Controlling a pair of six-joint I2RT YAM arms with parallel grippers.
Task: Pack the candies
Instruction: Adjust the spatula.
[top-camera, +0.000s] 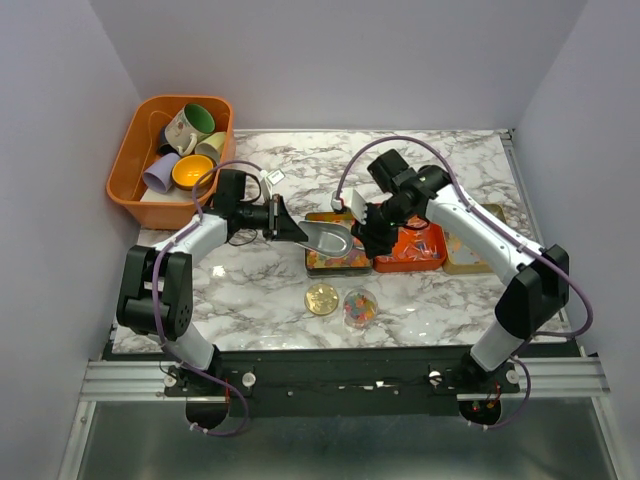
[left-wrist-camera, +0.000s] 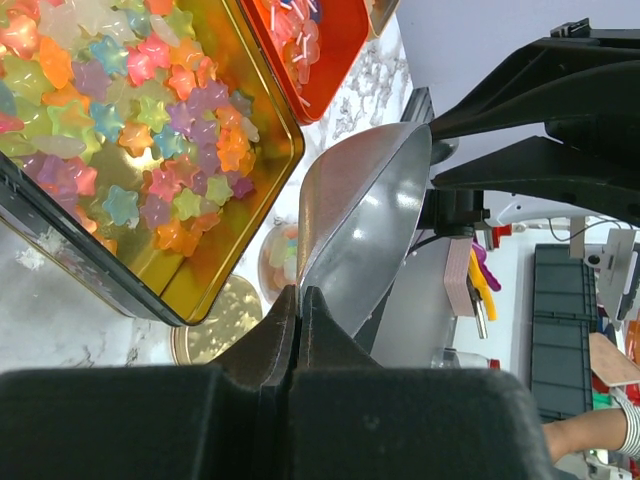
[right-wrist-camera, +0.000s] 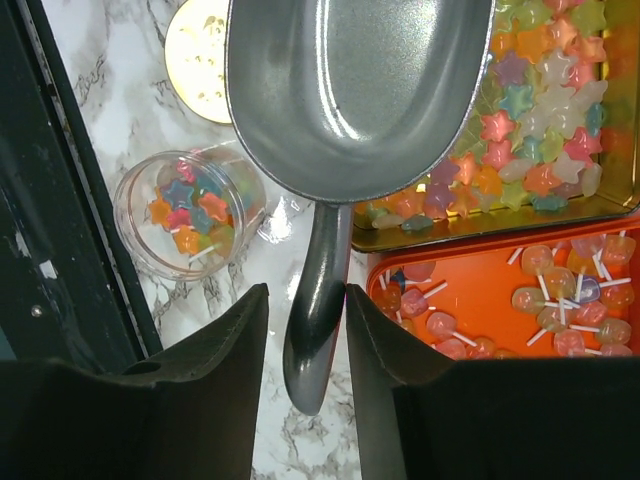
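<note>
Scoop (right-wrist-camera: 350, 90): metal, bowl showing bare metal, held over the near edge of the gold tin (right-wrist-camera: 600, 205). Its handle points down over the marble between the jar (right-wrist-camera: 135, 215) and the orange tin (right-wrist-camera: 480, 265).

Left gripper (left-wrist-camera: 298, 300): fingers pressed together, pinching the scoop's thin rim.

Right gripper (right-wrist-camera: 306, 295): jaws narrow, straddling the handle. One pad is at the handle and a sliver of marble shows on the other side, so no clamp is seen.

Candies (right-wrist-camera: 530, 150): small star shapes in orange, pink, yellow, green and purple. Most lie heaped in the gold tin. A few more (right-wrist-camera: 190, 205) are in the small clear jar, which stands upright on the table (top-camera: 250, 290) just in front of the tins.

Orange tin touches the gold tin's right side and holds lollipops (right-wrist-camera: 560, 300) on white sticks. A third, tan tin (top-camera: 470, 255) sits right of that; its contents are unclear.

Gold lid (top-camera: 322, 298): a flat round disc lying just beside the jar on its left. It has a faint pattern that can't be read.

Orange bin (top-camera: 125, 170) sits at the far left corner with mugs (top-camera: 192, 172) piled inside. One pale mug (top-camera: 183, 127) has a print too small to read.
</note>
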